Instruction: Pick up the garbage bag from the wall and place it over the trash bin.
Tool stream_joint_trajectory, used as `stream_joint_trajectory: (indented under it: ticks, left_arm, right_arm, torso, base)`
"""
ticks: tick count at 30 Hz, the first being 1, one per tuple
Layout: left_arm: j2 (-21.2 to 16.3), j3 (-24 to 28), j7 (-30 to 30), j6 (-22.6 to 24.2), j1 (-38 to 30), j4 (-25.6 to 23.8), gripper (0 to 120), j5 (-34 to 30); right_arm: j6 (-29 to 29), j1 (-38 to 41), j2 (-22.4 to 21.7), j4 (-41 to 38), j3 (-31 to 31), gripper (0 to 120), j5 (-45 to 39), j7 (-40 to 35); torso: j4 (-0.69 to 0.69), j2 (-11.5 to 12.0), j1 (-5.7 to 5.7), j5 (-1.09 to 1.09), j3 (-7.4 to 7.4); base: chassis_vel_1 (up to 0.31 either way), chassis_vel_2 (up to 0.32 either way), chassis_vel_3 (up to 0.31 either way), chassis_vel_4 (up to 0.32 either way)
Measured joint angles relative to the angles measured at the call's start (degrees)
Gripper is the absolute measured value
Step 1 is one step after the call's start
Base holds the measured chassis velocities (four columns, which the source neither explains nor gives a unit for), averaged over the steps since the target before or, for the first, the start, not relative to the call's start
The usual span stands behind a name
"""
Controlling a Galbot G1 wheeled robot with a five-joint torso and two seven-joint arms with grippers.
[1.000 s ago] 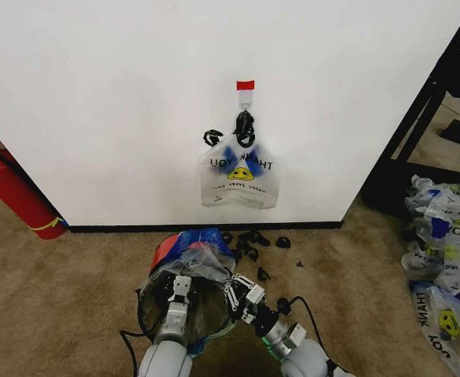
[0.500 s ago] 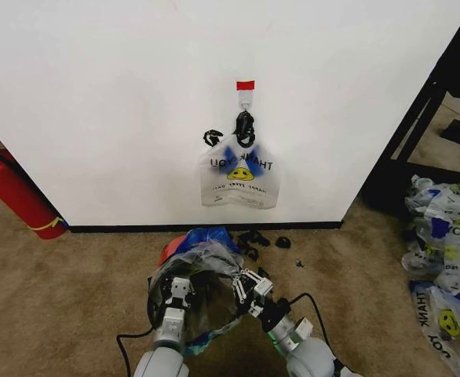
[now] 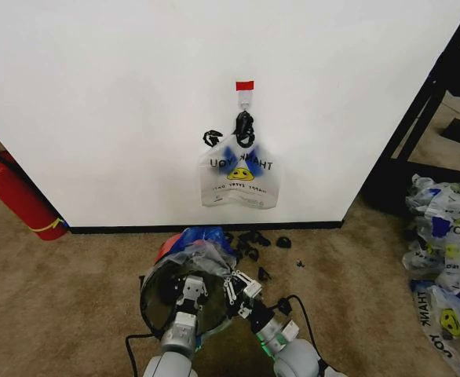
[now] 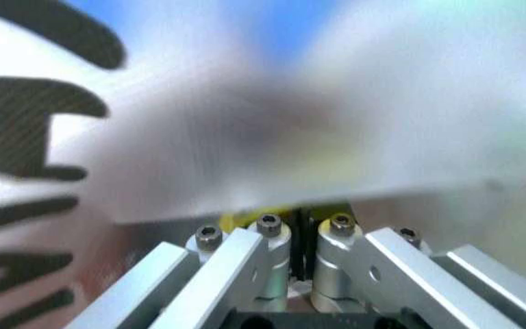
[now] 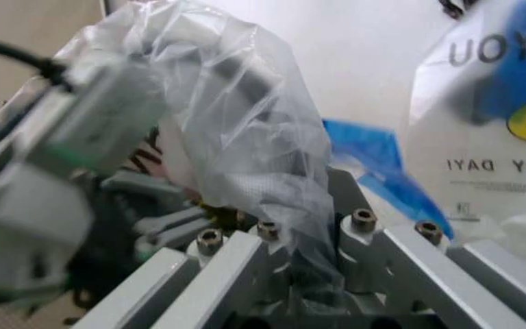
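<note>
The left gripper (image 3: 189,287) sits over the mouth of the trash bin (image 3: 158,292), its fingers (image 4: 272,236) pressed together on a fold of the garbage bag (image 3: 202,255), whose printed film fills the left wrist view right up against the camera; the right gripper (image 3: 239,286) is just beside it at the bin's right rim, clenched on another bunch of the same translucent plastic (image 5: 272,185), as the right wrist view shows. The bag is draped across the top of the black bin on the carpet (image 3: 73,290), with its blue handles (image 3: 202,236) bunched on the side toward the wall (image 3: 96,102), where a second printed bag (image 3: 239,174) hangs from the hook (image 3: 246,98) under red tape. I judge the bag to be nearly weightless, limp and slippery: it holds no shape, stretches and tears under a hard pull, and slides out of a shallow pinch. The sound place to hold it seems to be the doubled edge of the opening or the handles, with a gather of film between the pads, so that the mouth can be spread around the rim
</note>
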State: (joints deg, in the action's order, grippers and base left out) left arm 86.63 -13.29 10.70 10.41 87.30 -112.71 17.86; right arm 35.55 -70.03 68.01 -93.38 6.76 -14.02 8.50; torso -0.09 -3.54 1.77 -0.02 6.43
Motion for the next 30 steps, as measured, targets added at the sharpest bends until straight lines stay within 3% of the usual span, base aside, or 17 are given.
stream_joint_trajectory:
  ticks: [8,13,15,20,30]
  left_arm:
    - [0.47,-0.71,1.18,2.25,-3.39,4.78,0,0.41]
    - [0.28,-0.83,1.42,2.32,-3.36,5.09,0,-0.01]
    - [-0.26,-0.78,0.73,2.28,-2.64,4.45,0,-0.43]
    - [-3.51,1.07,-7.4,-1.17,0.94,1.76,0,-0.9]
    - [-10.09,0.43,-10.68,-9.09,7.58,-6.72,0,-3.0]
  right_arm:
    - [1.99,-0.83,-0.6,-0.07,-0.76,1,3.86,2.69]
    - [2.11,-0.72,-0.78,-0.14,-0.99,1,3.71,1.97]
    - [2.02,-0.11,-0.65,0.17,-1.15,1,3.01,0.61]
    - [-0.16,2.31,0.78,1.98,-1.0,1,2.18,-5.99]
    - [-4.21,5.55,4.51,4.72,-0.49,1,-2.46,-17.29]
  torso:
    - [0.01,0.0,0.0,-0.13,0.0]
    - [-0.04,0.0,0.0,-0.23,0.0]
    - [-0.05,0.0,0.0,-0.44,0.0]
    - [0.02,0.0,0.0,-0.5,0.0]
    - [0.0,0.0,0.0,-0.29,0.0]
  base:
    - [0.0,0.0,0.0,0.0]
    - [0.0,0.0,0.0,0.0]
    - [0.0,0.0,0.0,0.0]
    - [0.0,0.0,0.0,0.0]
    - [0.0,0.0,0.0,0.0]
